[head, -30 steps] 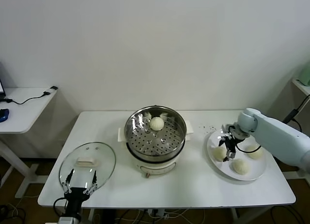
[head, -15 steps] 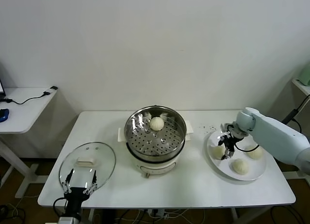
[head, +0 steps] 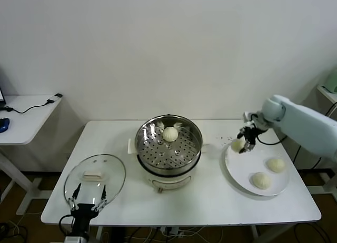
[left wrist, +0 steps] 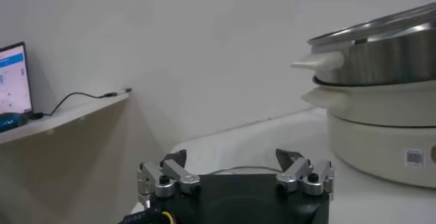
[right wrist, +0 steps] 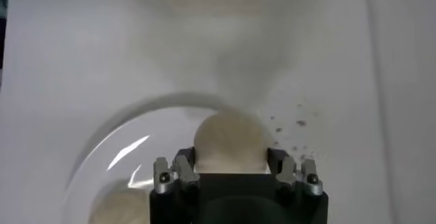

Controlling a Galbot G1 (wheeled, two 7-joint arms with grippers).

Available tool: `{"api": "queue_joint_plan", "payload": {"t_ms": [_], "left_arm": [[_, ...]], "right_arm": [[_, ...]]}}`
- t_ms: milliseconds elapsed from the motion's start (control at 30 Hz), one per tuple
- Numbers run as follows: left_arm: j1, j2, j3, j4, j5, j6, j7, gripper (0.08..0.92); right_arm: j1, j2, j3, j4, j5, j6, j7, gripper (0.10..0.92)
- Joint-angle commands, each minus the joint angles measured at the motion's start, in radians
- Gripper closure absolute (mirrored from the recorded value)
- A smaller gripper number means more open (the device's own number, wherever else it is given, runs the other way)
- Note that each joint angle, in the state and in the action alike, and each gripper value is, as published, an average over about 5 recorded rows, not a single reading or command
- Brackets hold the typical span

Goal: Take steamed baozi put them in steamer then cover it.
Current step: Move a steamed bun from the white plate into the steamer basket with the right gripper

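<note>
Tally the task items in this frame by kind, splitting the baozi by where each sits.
Baozi in the steamer: 1
Baozi held by the right gripper: 1
Baozi on the plate: 2
Steamer: 1
Glass lid: 1
Total: 6

Left end effector (left wrist: 235, 178) open, steamer (left wrist: 378, 52) beyond, on table (left wrist: 272, 147)

One baozi (head: 237, 144) is held between the fingers of the right gripper (head: 245, 141), raised above the plate's (head: 238, 174) left edge. Two baozi (head: 260, 180) are left on the plate, below and right of that gripper. The steamer (head: 169, 143), with one baozi (head: 170, 133) inside, is set to its left. The cover (head: 95, 178) is laid just beyond the left gripper (head: 87, 203).
</note>
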Motion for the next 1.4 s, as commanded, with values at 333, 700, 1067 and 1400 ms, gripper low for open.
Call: {"api": "queue_joint_plan", "payload": {"t_ms": [333, 700, 1067, 1400], "left_arm": [[0.006, 0.000, 0.034, -0.029, 0.034, -0.015, 0.000, 0.177], [0.017, 0.018, 0.029, -0.033, 0.020, -0.030, -0.006, 0.177], [0.013, 0.035, 0.017, -0.034, 0.005, -0.028, -0.011, 0.177], [0.002, 0.033, 0.018, -0.026, 0.006, -0.024, -0.010, 0.177]], "right_arm": [[0.344, 0.372, -0.279, 0.092, 0.490, -0.114, 0.098, 0.347], [0.176, 0.592, -0.255, 0.004, 0.490, -0.145, 0.175, 0.347], [0.061, 0.661, -0.288, -0.056, 0.455, -0.148, 0.198, 0.347], [0.018, 0.652, -0.286, -0.066, 0.423, -0.146, 0.201, 0.347]]}}
